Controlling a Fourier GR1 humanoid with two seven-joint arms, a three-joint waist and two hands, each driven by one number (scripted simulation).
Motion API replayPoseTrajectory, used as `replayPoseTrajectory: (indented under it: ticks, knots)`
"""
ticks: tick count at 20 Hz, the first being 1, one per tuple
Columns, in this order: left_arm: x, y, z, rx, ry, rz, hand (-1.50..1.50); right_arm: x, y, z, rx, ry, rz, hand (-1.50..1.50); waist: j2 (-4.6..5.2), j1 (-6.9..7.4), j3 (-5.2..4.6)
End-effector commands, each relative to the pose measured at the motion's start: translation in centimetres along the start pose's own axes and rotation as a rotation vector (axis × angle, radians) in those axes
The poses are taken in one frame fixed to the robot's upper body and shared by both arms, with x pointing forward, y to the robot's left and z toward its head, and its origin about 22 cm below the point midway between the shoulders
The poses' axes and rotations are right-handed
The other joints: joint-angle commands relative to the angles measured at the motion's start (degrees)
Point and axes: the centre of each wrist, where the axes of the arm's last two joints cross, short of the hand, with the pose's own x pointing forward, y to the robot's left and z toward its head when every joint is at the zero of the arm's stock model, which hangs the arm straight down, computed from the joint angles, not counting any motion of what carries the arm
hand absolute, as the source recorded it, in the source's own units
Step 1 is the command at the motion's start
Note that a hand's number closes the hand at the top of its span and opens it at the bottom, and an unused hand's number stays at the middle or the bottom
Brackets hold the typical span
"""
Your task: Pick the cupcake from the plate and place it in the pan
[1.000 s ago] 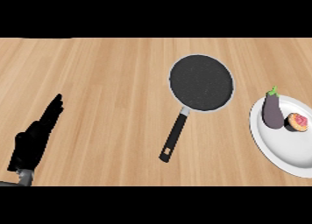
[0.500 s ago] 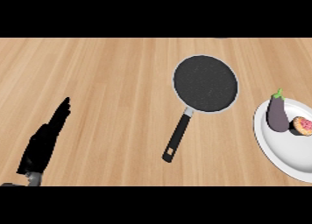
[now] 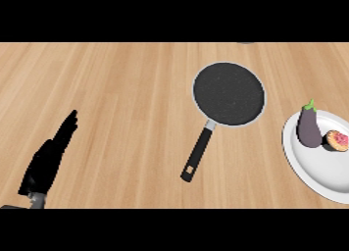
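Observation:
A small cupcake (image 3: 338,140) with pink topping lies on the white plate (image 3: 328,171) at the right edge of the head view, touching a purple eggplant (image 3: 308,129) on its left. The black pan (image 3: 229,93) with a silver rim lies left of the plate, and its black handle (image 3: 196,156) points toward the lower left. My left hand (image 3: 47,160) rests open at the lower left, fingers straight and pointing up, far from the plate and pan. My right hand does not show.
The wooden counter (image 3: 119,88) spreads across the whole view. The plate is cut off by the right edge.
The view has shifted, so the pan and the plate sit further right. My left hand has moved slightly right. The cupcake and the eggplant stay on the plate.

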Motion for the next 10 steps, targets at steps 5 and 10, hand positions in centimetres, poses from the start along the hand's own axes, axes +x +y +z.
replayPoseTrajectory:
  ticks: [5, 10]
  knots:
    - [0.5, -1.1, -0.5, 0.023, 0.015, 0.014, 0.0, 5.1, 0.9, -6.6, 0.194, 0.066, 0.093, -1.5, -0.34, -1.17, -0.09]
    - [-0.3, -0.7, 1.2, 0.026, 0.009, 0.005, 0.0, 5.0, 0.3, -5.7, 0.255, 0.127, 0.214, -1.5, -0.52, -1.57, -0.08]
